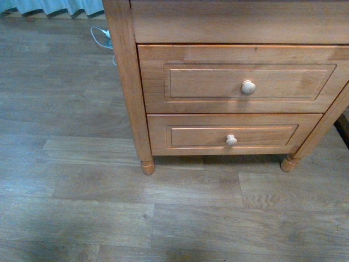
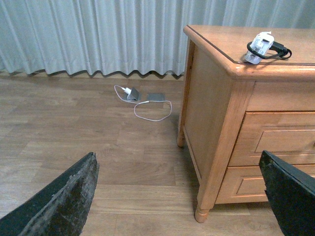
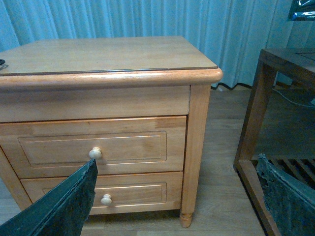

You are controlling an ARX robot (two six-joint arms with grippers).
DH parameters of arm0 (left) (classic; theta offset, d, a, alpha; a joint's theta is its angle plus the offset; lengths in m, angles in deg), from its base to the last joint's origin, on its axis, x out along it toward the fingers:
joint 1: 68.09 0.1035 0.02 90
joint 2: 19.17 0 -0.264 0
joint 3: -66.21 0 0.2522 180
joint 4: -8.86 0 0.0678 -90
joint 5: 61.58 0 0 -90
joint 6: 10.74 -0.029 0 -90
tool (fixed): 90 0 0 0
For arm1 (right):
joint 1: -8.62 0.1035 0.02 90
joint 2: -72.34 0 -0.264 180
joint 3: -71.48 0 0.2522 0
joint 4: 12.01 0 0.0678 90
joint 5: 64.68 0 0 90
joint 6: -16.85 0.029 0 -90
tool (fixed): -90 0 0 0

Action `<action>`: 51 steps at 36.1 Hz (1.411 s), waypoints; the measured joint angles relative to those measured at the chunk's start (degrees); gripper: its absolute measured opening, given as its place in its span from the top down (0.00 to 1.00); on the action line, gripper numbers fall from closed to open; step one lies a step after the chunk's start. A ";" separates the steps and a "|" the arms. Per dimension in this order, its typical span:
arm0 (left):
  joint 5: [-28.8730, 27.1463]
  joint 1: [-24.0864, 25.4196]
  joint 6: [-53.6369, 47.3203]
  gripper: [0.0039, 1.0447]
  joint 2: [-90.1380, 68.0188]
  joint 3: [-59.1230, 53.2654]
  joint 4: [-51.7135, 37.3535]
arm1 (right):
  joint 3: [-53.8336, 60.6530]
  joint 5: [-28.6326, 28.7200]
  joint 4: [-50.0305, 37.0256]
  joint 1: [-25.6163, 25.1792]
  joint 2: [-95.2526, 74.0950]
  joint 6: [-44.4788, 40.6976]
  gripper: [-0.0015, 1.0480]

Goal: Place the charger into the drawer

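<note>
1 charger (image 2: pixel 263 46) atop the nightstand (image 2: pixel 211 98); upper drawer (image 1: pixel 207 82) and lower drawer (image 1: pixel 191 136), 2, closed; left hand (image 2: pixel 177 157), right hand (image 3: pixel 176 162) wide, empty.

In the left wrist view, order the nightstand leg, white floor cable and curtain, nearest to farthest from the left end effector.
1. Nightstand leg, front corner.
2. White floor cable, open floor beyond.
3. Curtain, at the back.
</note>
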 joint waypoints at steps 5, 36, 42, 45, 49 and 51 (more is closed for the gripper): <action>0.00 0.00 0.00 0.06 0.00 0.00 0.00 | 0.00 0.02 0.00 0.00 0.00 0.00 0.09; 0.00 0.00 0.00 0.06 0.00 0.00 0.00 | 0.00 0.00 0.00 0.00 0.00 0.00 0.09; 0.02 0.00 0.00 0.06 0.00 0.00 0.00 | -1.09 5.73 6.38 -1.38 -3.98 -8.85 0.09; 0.00 0.00 -0.02 0.06 0.00 0.00 0.00 | -1.20 3.54 5.70 0.13 -7.19 -11.19 0.09; 0.02 0.00 0.00 0.06 0.00 0.00 0.00 | -2.29 -0.44 1.46 4.50 -13.81 -12.96 0.09; 0.00 0.00 0.00 0.06 0.00 0.00 0.00 | -3.06 -2.12 -1.66 6.86 -18.25 -14.05 0.09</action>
